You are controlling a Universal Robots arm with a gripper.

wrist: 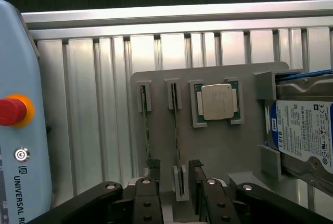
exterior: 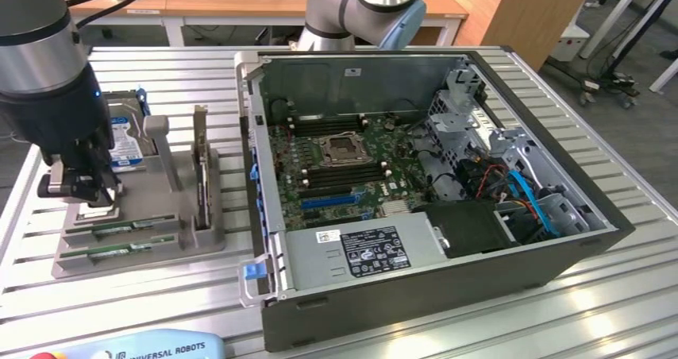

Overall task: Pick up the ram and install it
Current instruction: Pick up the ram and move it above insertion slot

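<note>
Green ram [wrist: 176, 130] edge-up, lengthwise in tray slots.

A ribbed aluminium table [exterior: 609, 303] carries everything. At the centre and right of the exterior view an open computer case [exterior: 424, 291] stands on it. Just beside the case, at the exterior view's left, lies a grey holder tray [exterior: 212, 240]. At the lower left edge lies a light-blue pendant [exterior: 138, 349] with a red button, near the tray but apart from it.
</note>
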